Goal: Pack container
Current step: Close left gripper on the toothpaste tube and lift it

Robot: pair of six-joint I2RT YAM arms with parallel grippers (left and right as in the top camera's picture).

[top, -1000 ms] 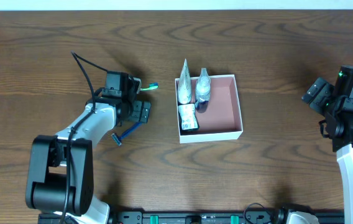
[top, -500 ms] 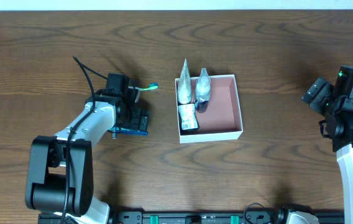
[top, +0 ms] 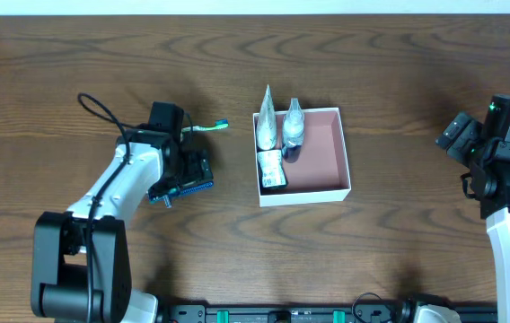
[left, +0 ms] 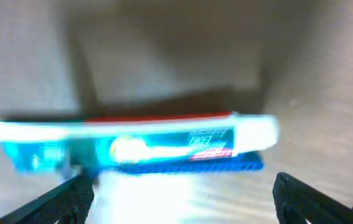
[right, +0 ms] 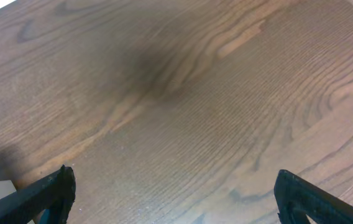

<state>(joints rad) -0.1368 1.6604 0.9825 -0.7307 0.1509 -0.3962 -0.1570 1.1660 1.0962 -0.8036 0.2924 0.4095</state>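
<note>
From overhead, the container (top: 305,196) sits right of the bench's (top: 372,72) middle, flat on the wood, its pink floor mostly bare. Two pale tubes (top: 267,121) (top: 294,126) stand along its far-left side, their tips poking over the far wall, and a mostly white packet (top: 272,170) lies in its near-left corner. My left pincer (top: 188,178) is left of the container, apart from it, with a blue-edged pack (top: 183,188) at its tips. A green toothbrush (top: 208,127) lies on the wood just beyond it. The right arm (top: 506,170) is parked well off to the right. The left wrist picture is blurred: the pack lies crosswise, white and teal with red and blue edges, and both fingertips (left: 71,196) stand wide apart at the bottom corners. I cannot tell whether they touch it. On the right wrist, the right pincer (right: 173,186) is spread wide over bare wood, holding nothing.
</note>
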